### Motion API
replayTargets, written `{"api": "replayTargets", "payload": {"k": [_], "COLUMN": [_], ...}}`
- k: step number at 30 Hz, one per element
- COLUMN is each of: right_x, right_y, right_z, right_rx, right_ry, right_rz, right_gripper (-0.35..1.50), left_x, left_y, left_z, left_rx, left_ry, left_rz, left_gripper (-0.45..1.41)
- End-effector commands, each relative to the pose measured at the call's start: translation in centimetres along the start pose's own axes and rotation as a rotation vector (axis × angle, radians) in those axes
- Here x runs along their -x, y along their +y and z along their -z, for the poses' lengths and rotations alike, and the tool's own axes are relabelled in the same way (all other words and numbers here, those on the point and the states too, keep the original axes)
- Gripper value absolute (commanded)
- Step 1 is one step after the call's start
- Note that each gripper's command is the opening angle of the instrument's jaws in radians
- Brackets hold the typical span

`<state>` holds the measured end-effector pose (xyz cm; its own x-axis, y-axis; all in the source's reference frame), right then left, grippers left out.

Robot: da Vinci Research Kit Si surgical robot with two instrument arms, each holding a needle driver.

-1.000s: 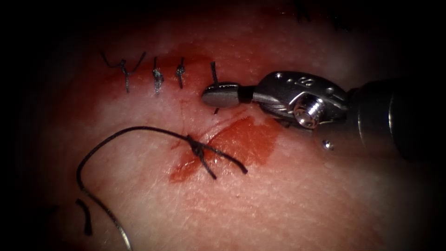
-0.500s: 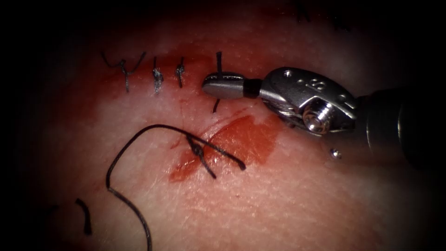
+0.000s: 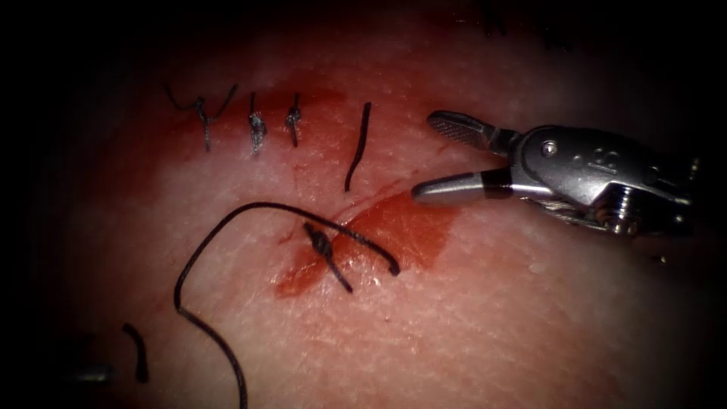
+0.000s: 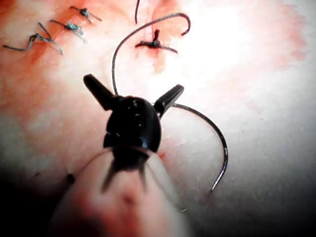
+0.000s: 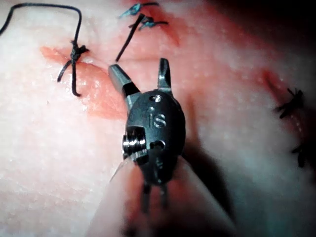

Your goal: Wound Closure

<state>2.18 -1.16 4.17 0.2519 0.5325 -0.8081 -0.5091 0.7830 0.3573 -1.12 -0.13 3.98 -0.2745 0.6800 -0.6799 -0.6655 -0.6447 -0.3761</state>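
My right tool (image 3: 435, 157) hangs over the tissue (image 3: 485, 326) with both jaws spread and nothing between them; the right wrist view shows the same open jaws (image 5: 140, 69). Just to its left a short cut piece of thread (image 3: 357, 148) lies loose on the tissue. Below it sits a tied knot (image 3: 322, 246) with two short tails, and a long thread (image 3: 182, 295) curls away from it. My left tool (image 4: 133, 86) stands wide open and holds nothing. The curved needle (image 4: 219, 143) lies flat on the tissue beside it, not in the tissue.
Three finished stitches (image 3: 256, 125) stand in a row at the upper left. A patch of red fluid (image 3: 401, 227) spreads right of the knot. Another cut end of thread (image 3: 138, 352) lies at the lower left. More stitches (image 5: 291, 106) show in the right wrist view.
My right tool, shut on the short thread piece, has opened, dropped it on the tissue and drawn back to the right. The long thread's loop shifted right and slackened.
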Motion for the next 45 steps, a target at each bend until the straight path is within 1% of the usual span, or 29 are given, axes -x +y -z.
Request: {"api": "replayTargets", "payload": {"k": [1, 4, 6, 7, 11, 12, 14, 15, 18, 20, 21, 23, 24, 26, 29, 33, 35, 37, 39, 41, 42, 43, 44, 45], "right_x": [0.03, 0.04, 0.05, 0.05, 0.07, 0.07, 0.11, 0.12, 0.14, 0.14, 0.14, 0.14, 0.14, 0.15, 0.15, 0.14, 0.15, 0.15, 0.15, 0.15, 0.15, 0.14, 0.14, 0.13], "right_y": [0.01, 0.06, 0.05, 0.04, -0.01, -0.03, -0.07, -0.09, -0.12, -0.13, -0.13, -0.14, -0.15, -0.16, -0.18, -0.21, -0.21, -0.23, -0.24, -0.26, -0.26, -0.27, -0.27, -0.27], "right_z": [-0.01, 0.09, 0.11, 0.10, 0.05, 0.04, 0.01, 0.00, -0.03, -0.04, -0.04, -0.04, -0.04, -0.04, -0.04, -0.06, -0.06, -0.06, -0.06, -0.07, -0.07, -0.06, -0.05, -0.04], "right_rx": [0.006, 0.025, 0.030, 0.032, 0.034, 0.031, 0.028, 0.023, 0.017, 0.018, 0.018, 0.017, 0.017, 0.018, 0.018, 0.017, 0.017, 0.018, 0.013, 0.011, 0.008, 0.007, 0.007, -0.004], "right_ry": [-0.007, -0.033, -0.044, -0.050, -0.056, -0.061, -0.078, -0.078, -0.080, -0.080, -0.083, -0.085, -0.085, -0.085, -0.088, -0.090, -0.090, -0.089, -0.088, -0.087, -0.086, -0.086, -0.086, -0.083], "right_rz": [0.001, 0.000, 0.007, 0.009, 0.012, 0.014, 0.022, 0.023, 0.026, 0.026, 0.027, 0.028, 0.028, 0.028, 0.029, 0.029, 0.029, 0.030, 0.029, 0.029, 0.029, 0.028, 0.028, 0.027], "right_gripper": [1.43, 1.45, 1.45, 1.45, 1.45, 1.43, 1.43, 1.41, 1.40, 1.40, 1.40, 1.38, 1.36, 1.36, 1.36, 1.35, 1.35, 1.33, 1.33, 1.30, 1.30, 1.28, 1.26, 1.23], "left_x": [0.08, 0.18, 0.24, 0.29, 0.37, 0.39, 0.48, 0.52, 0.59, 0.64, 0.71, 0.76, 0.79, 0.79, 0.81, 0.88, 0.91, 0.97, 1.04, 1.07, 1.08, 1.08, 1.06, 1.04], "left_y": [0.01, -0.09, -0.09, -0.09, -0.09, -0.09, -0.07, -0.07, -0.11, -0.14, -0.18, -0.20, -0.21, -0.22, -0.22, -0.22, -0.24, -0.27, -0.30, -0.31, -0.32, -0.34, -0.35, -0.35], "left_z": [-0.11, -0.30, -0.39, -0.49, -0.70, -0.73, -0.82, -0.84, -0.88, -0.89, -0.88, -0.88, -0.88, -0.90, -0.93, -0.98, -1.01, -1.05, -1.09, -1.10, -1.10, -1.09, -1.07, -1.05], "left_rx": [0.001, -0.007, 0.014, 0.034, 0.075, 0.089, 0.160, 0.182, 0.226, 0.258, 0.279, 0.295, 0.304, 0.310, 0.322, 0.316, 0.316, 0.314, 0.308, 0.307, 0.304, 0.283, 0.265, 0.251], "left_ry": [-0.015, -0.078, -0.107, -0.127, -0.130, -0.135, -0.164, -0.176, -0.177, -0.179, -0.180, -0.180, -0.186, -0.191, -0.195, -0.221, -0.219, -0.226, -0.237, -0.241, -0.244, -0.241, -0.239, -0.238], "left_rz": [0.004, 0.020, 0.039, 0.064, 0.109, 0.120, 0.180, 0.200, 0.255, 0.286, 0.306, 0.311, 0.315, 0.327, 0.332, 0.339, 0.334, 0.324, 0.319, 0.319, 0.323, 0.320, 0.318, 0.318], "left_gripper": [1.21, 1.18, 1.15, 1.13, 1.05, 1.05, 1.05, 1.05, 1.05, 0.98, 0.89, 0.79, 0.69, 0.63, 0.61, 0.61, 0.61, 0.66, 0.64, 0.42, 0.19, -0.26, -0.45, -0.45]}}
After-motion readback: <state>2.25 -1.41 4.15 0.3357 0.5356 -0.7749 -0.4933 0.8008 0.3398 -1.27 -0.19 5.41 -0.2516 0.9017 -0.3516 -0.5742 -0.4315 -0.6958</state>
